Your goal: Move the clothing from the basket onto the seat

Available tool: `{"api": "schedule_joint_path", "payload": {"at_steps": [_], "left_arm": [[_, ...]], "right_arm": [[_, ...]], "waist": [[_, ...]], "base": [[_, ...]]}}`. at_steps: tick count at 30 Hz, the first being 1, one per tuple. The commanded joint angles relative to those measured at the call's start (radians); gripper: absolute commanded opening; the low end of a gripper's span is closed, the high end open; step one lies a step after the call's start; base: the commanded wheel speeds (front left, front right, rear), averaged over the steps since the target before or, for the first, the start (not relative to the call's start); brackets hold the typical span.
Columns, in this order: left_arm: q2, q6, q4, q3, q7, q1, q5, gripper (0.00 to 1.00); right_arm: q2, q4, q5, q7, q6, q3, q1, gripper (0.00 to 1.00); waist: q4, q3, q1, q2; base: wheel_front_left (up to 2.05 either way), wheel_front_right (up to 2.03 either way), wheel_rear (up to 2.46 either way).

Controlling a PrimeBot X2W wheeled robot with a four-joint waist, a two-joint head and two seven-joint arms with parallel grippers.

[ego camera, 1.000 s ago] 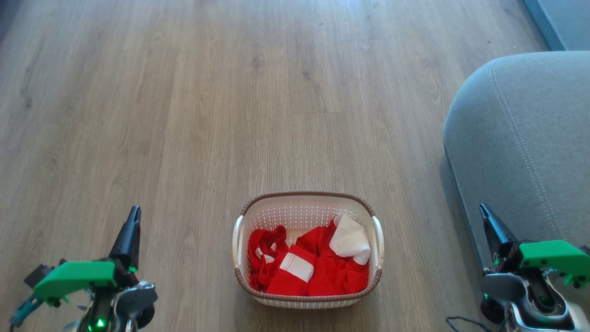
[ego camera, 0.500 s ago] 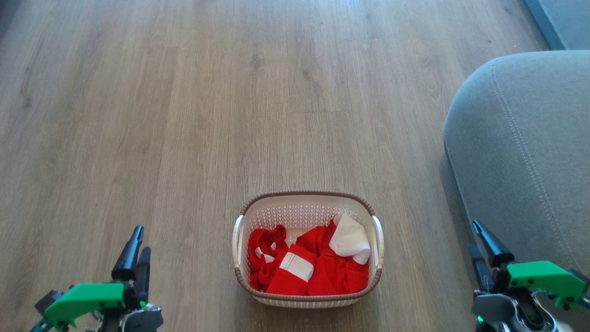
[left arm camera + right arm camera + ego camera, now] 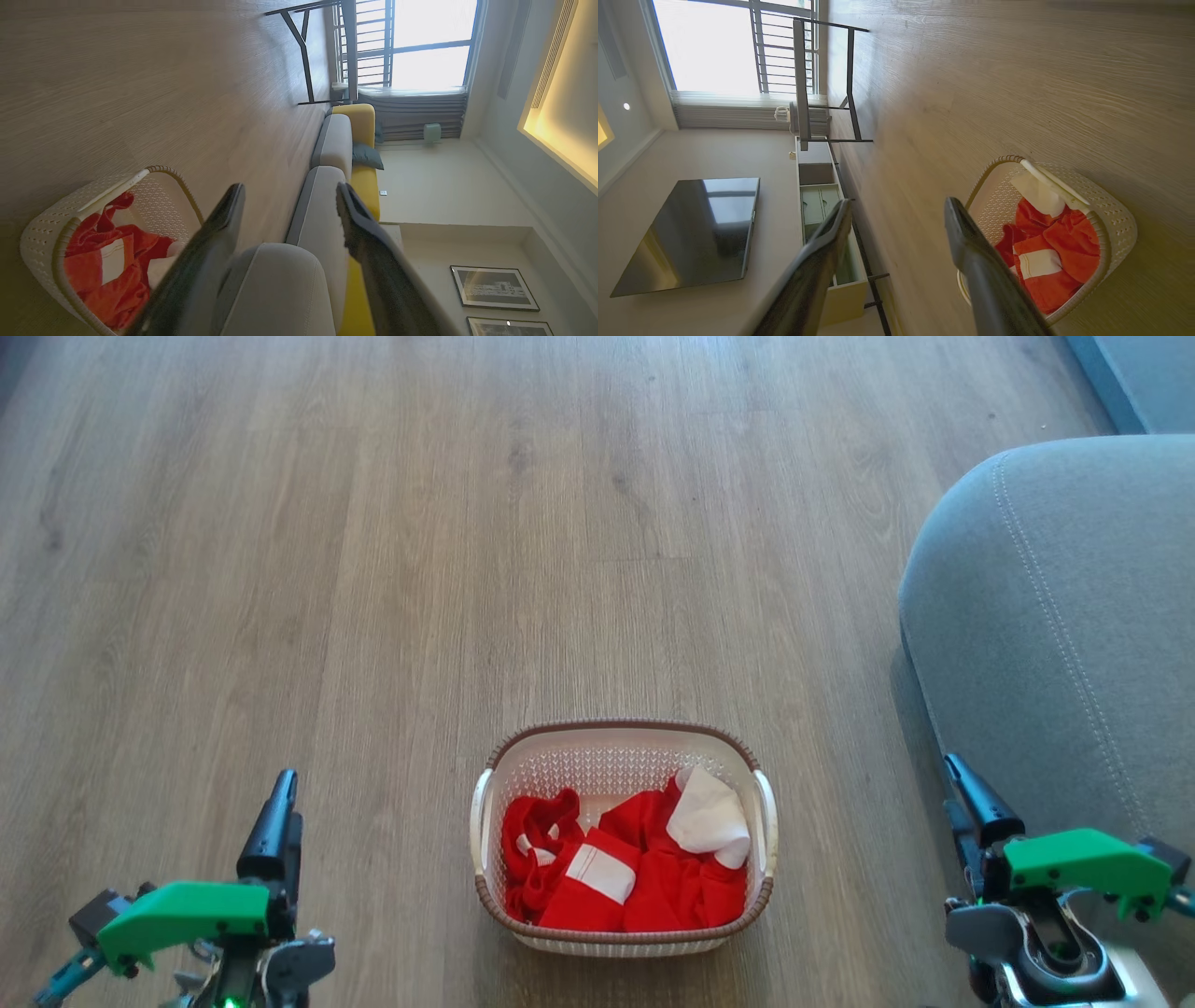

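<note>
Jaws of left gripper (image 3: 282,801) and right gripper (image 3: 962,791), lower corners, just spread apart; clothing (image 3: 624,873) waits untouched in basket (image 3: 621,728).

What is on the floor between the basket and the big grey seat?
Nothing sits there. In the head view, just bare wooden floor lies between the basket and the seat.

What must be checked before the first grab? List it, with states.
1. Clothing all inside the basket: ok.
2. Basket upright on the floor: ok.
3. Left gripper open and empty: ok.
4. Right gripper open and empty: ok.
5. Seat bare where visible: ok.
6. Clothing untangled, so one piece lifts alone: cannot tell.
</note>
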Motion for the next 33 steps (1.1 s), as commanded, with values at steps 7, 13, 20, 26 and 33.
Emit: {"api": "schedule_joint_path", "payload": {"at_steps": [7, 13, 20, 26, 33], "left_arm": [[0.016, -0.002, -0.019, 0.010, -0.027, -0.078, 0.112, 1.00], [0.015, -0.003, -0.015, 0.015, -0.045, -0.095, 0.211, 1.00], [0.015, -0.003, -0.014, 0.018, -0.066, -0.113, 0.337, 1.00], [0.014, -0.003, -0.012, 0.016, -0.083, -0.129, 0.434, 1.00], [0.015, -0.004, -0.002, 0.012, -0.104, -0.149, 0.541, 1.00]], "right_arm": [[-0.032, -0.014, -0.087, -0.028, 0.002, 0.024, -0.093, 1.00], [-0.041, -0.006, -0.185, -0.046, 0.002, 0.036, -0.115, 1.00], [-0.047, 0.000, -0.296, -0.067, 0.003, 0.053, -0.138, 1.00], [-0.055, 0.009, -0.388, -0.084, 0.003, 0.073, -0.158, 1.00], [-0.063, 0.025, -0.485, -0.105, 0.003, 0.096, -0.183, 1.00]], "waist": [[0.000, 0.004, 0.0000, 0.0000], [-0.001, 0.006, 0.0000, 0.0000], [-0.002, 0.009, 0.0000, 0.0000], [-0.002, 0.011, 0.0000, 0.0000], [-0.001, 0.013, 0.0000, 0.0000]], "base": [[0.00, 0.00, 0.00], [0.00, 0.00, 0.00], [0.00, 0.00, 0.00], [0.00, 0.00, 0.00], [0.00, 0.00, 0.00]]}}
